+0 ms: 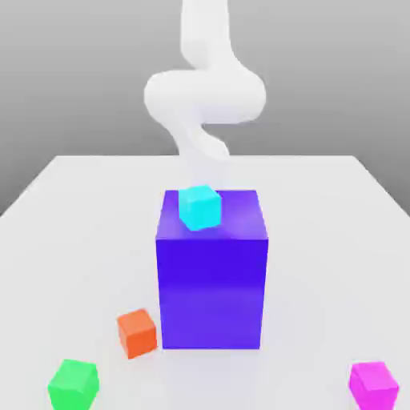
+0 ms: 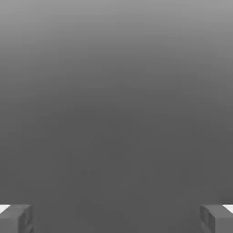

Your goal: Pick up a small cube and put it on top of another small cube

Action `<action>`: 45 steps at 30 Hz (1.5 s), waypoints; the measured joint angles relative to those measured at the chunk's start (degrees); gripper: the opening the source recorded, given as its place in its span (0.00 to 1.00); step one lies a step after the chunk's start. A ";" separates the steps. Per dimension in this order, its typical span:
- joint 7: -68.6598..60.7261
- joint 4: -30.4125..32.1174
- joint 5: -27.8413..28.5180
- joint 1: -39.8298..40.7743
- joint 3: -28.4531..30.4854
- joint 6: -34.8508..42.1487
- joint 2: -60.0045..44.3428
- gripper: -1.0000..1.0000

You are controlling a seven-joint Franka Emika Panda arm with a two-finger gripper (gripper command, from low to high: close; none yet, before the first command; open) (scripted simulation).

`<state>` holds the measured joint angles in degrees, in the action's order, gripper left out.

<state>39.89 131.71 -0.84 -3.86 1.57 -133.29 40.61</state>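
- We note a cyan cube (image 1: 198, 207) resting atop the large blue block (image 1: 212, 272), slightly rotated.
- Orange cube (image 1: 137, 332) sits beside the block's base.
- Green cube (image 1: 73, 384) and magenta cube (image 1: 373, 385) lie apart.

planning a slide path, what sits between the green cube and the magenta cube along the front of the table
In the exterior view, nothing: bare table runs from green cube to magenta cube.

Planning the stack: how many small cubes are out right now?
4. Cyan cube atop the big blue block; orange cube beside its base; green cube and magenta cube nearest the camera. Others could hide behind the block.
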 joint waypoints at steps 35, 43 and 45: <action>-64.04 -2.46 0.26 -24.20 -1.12 -25.12 -69.71 0.00; -64.02 -1.86 0.40 -24.28 -1.06 -22.84 -66.96 0.00; -64.05 -1.01 0.39 -24.25 -1.00 -19.78 -63.07 0.00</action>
<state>-24.17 130.70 -0.45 -28.11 0.57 -153.06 -22.46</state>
